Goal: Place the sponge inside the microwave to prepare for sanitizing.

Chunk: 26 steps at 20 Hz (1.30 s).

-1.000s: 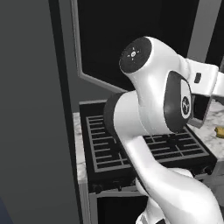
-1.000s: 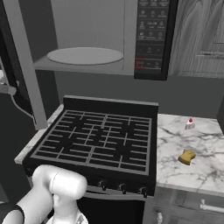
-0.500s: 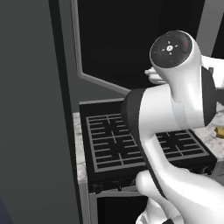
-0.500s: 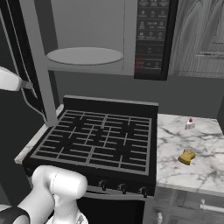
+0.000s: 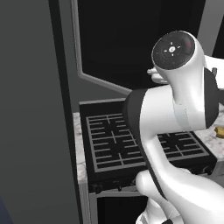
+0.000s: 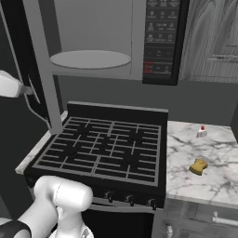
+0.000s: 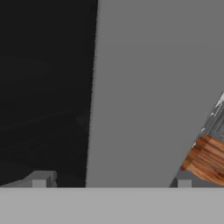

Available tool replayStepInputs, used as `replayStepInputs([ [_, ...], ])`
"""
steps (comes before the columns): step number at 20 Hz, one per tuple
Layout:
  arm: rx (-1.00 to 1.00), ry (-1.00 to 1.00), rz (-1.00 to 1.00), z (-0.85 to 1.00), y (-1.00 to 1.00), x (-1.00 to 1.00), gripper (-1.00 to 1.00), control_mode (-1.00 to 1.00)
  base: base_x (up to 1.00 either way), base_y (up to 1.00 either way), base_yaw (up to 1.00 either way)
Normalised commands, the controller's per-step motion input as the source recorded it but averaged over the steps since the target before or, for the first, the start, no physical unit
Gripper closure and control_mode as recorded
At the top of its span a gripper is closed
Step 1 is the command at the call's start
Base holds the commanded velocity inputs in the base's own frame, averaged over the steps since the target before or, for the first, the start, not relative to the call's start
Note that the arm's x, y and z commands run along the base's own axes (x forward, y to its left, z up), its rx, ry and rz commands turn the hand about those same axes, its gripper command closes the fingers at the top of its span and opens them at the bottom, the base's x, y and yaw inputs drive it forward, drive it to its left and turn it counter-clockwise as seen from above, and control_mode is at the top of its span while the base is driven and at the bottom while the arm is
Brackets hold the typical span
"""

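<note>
A: Where is the gripper (image 7: 111,183) right now?
B: In the hand view its two fingertips (image 7: 39,183) stand spread wide apart with the grey edge of the open microwave door between them, with darkness to one side.
A: And the sponge (image 6: 199,166)?
B: It lies flat on the marbled bench (image 6: 218,181) to the right of the stove (image 6: 104,148), well apart from the gripper, with nothing touching it. In the left base view it peeks out at the right edge behind the arm.
A: Anything else on that bench?
B: A small white slice of cake with a red berry on top sits farther back, apart from the sponge.
A: The microwave (image 6: 107,39)?
B: It hangs above the stove, door swung open to the left. Its grey cavity holds the round pale turntable (image 6: 90,59), which is bare. The black button panel (image 6: 161,39) sits to the right.
</note>
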Motion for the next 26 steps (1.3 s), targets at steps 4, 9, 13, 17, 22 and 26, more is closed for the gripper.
replayStepInputs([
  [4,-0.01,-0.02,0.0,0.29,0.2,-0.36,-1.0,-1.0,0.0,0.0,0.0],
  [9,-0.02,-0.04,0.0,0.3,0.29,-0.31,-1.0,-1.0,0.0,0.0,0.0],
  [13,0.06,-0.1,0.0,0.23,-0.13,-0.88,-1.0,-1.0,0.0,0.0,0.0],
  [17,0.21,-0.21,0.0,-0.01,-0.54,-1.0,-1.0,-1.0,0.0,0.0,0.0],
  [22,0.41,-0.02,0.02,0.0,-0.99,-0.33,-1.0,-1.0,0.0,0.0,0.0],
  [26,0.61,-0.08,0.18,-0.03,-1.0,-0.11,-1.0,-1.0,0.0,0.0,0.0],
])
